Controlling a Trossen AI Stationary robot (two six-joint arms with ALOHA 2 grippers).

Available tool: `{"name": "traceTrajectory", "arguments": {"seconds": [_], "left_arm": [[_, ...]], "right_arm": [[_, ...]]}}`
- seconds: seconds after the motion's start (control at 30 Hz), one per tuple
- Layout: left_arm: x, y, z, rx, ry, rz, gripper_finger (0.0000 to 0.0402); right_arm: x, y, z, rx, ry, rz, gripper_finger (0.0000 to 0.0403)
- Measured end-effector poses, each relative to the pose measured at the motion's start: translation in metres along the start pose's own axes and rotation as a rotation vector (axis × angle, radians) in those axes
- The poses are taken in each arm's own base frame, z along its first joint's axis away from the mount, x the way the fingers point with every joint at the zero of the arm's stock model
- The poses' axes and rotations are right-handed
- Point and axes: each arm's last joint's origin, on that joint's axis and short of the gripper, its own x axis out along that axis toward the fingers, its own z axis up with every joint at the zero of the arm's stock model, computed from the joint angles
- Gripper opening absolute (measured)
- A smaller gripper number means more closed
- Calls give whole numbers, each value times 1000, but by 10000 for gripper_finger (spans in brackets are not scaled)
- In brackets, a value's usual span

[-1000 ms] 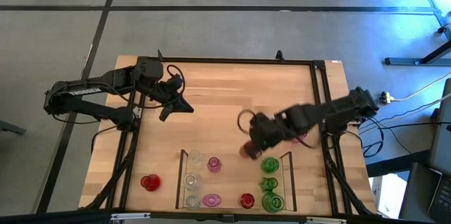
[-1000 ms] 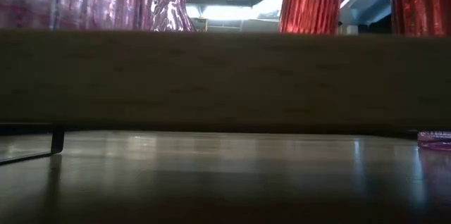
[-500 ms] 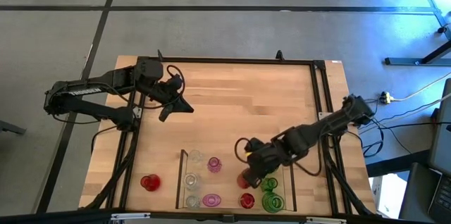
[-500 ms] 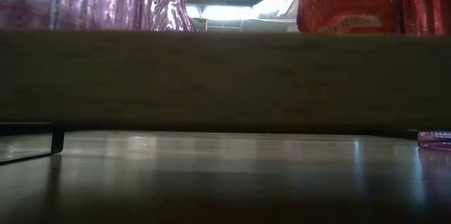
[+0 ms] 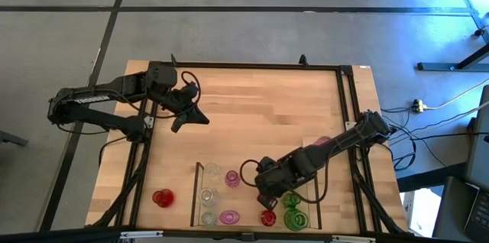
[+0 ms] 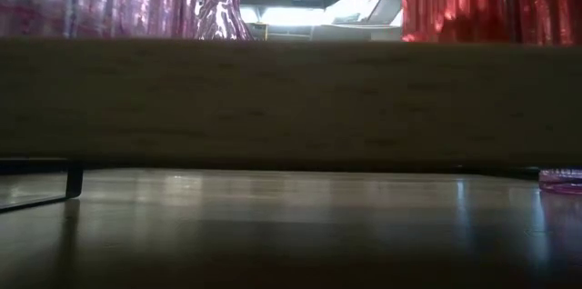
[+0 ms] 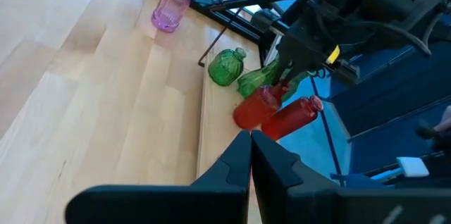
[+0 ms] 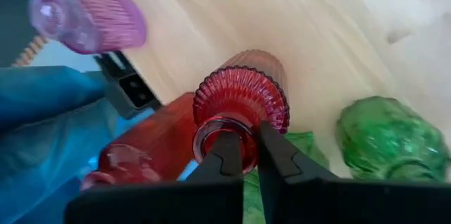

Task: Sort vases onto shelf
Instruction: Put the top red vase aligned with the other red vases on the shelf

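While your right gripper (image 5: 267, 199) is pinched on the rim of the red ribbed vase (image 8: 241, 108), one finger inside the mouth and one outside, take it slow over the shelf (image 5: 195, 194). High view puts it over the red column, just behind the red vase (image 5: 267, 218) already standing at the front, with the green vases (image 5: 293, 208) right beside on the next column. Whether the carried base is touching the wood yet, can't tell, so lower straight down and don't let go until it sits flat. Rim grip on ribbed glass probably pivots easily, so keep the vase upright and avoid sideways drift toward the green squat vase (image 8: 389, 139) or the red bottle (image 7: 290, 117) in front. Spread the fingers only a little on release, then lift straight up so the inside finger clears the neck without tipping it. Left gripper (image 5: 183, 117) waits at the far left of the table, fingers together, holding nothing. One more red vase (image 5: 162, 198) stands off the shelf to the left, likely yours next.
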Motion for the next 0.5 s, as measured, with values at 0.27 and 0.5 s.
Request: {"name": "traceTrajectory", "arguments": {"seconds": [0.27,0.5], "left_arm": [[0,0,0,0,1,1,5],[0,0,0,7,2,1,5]], "right_arm": [[0,-2,0,-9,-6,-29,0],[7,0,0,-28,50,-8,0]]}}
